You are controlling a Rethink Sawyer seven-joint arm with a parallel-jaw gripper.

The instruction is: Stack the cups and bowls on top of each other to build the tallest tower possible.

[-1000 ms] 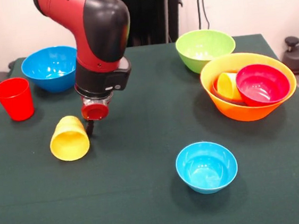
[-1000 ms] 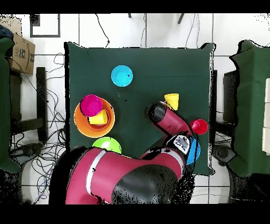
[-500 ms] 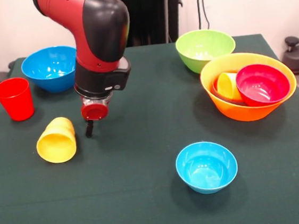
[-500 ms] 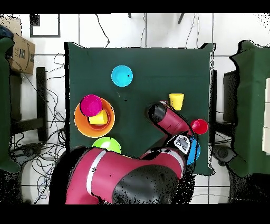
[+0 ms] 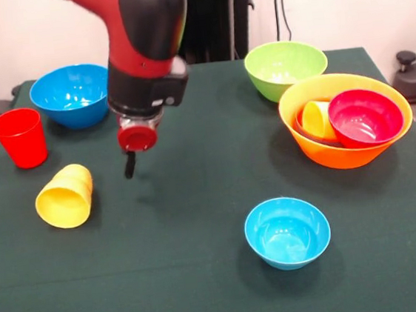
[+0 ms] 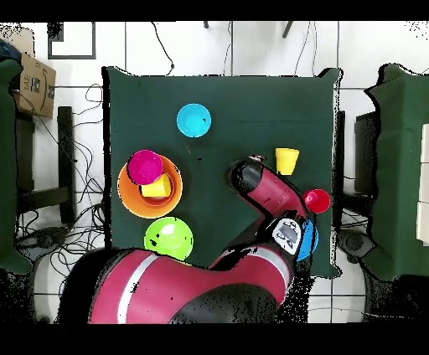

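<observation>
Rolling farther from the claw (image 5: 129, 166) since the earlier frame, the tipped yellow plastic cup (image 5: 65, 197) is now lying on its side just beyond the fingertip, mouth toward the camera, while the arm is lifting clear. Light, glossy and apt to roll, it is probably best pinched across its rim; whether the empty claw is parted I cannot tell, with one dark finger showing. Farther off, the upright red plastic cup (image 5: 21, 137) is standing untouched.

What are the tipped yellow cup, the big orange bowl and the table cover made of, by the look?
Yellow cup: likely thin moulded plastic, smooth, a soft sheen on its rim.
Orange bowl: likely glossy plastic, with bright highlights on its inner wall.
Table cover: looks like dark green cloth or felt, matte, no reflections.
</observation>
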